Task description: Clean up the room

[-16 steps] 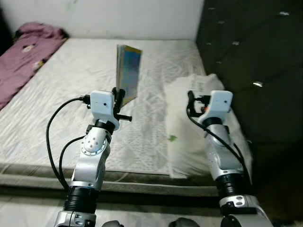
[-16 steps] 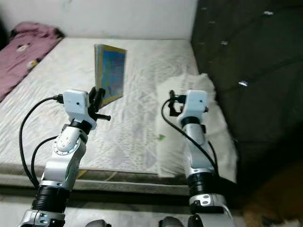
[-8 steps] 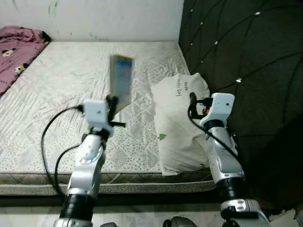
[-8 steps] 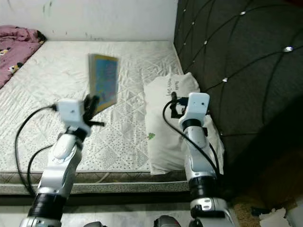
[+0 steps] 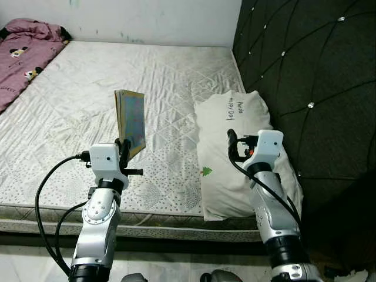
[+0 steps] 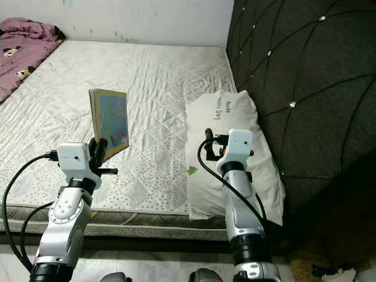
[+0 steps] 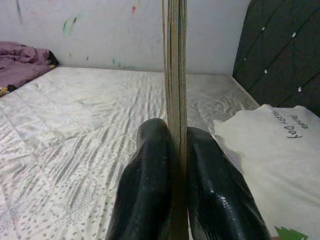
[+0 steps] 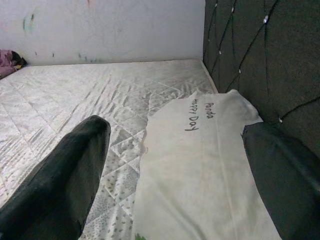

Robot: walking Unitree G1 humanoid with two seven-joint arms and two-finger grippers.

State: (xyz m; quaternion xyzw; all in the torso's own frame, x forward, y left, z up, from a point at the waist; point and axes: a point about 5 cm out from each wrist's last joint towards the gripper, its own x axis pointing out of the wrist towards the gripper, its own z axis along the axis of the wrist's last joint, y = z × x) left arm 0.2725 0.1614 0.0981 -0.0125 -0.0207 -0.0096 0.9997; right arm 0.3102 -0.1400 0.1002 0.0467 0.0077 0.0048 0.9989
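Carry step: left claw [image 7: 175, 165] pinches an upright picture book [image 5: 131, 120] over the mattress [image 5: 70, 111]; right claw [image 8: 175, 165] spread, empty. Next: find a storage place.

The mattress [image 5: 70, 106] is quilted matt cloth with a stitched diamond pattern, and the pillow [image 5: 235, 153] is smooth pale cloth. The headboard [image 5: 311, 76] on the right is dark tufted padding with shiny studs. The book [image 5: 130, 120] has a glossy paper cover, pinched by smooth glossy black fingers [image 7: 150, 200].

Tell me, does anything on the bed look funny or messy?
The white pillow with writing lies crooked, hanging over the quilted mattress's front edge. A crumpled purple blanket sits heaped in the far corner. The left hand holds a thin colourful book upright.
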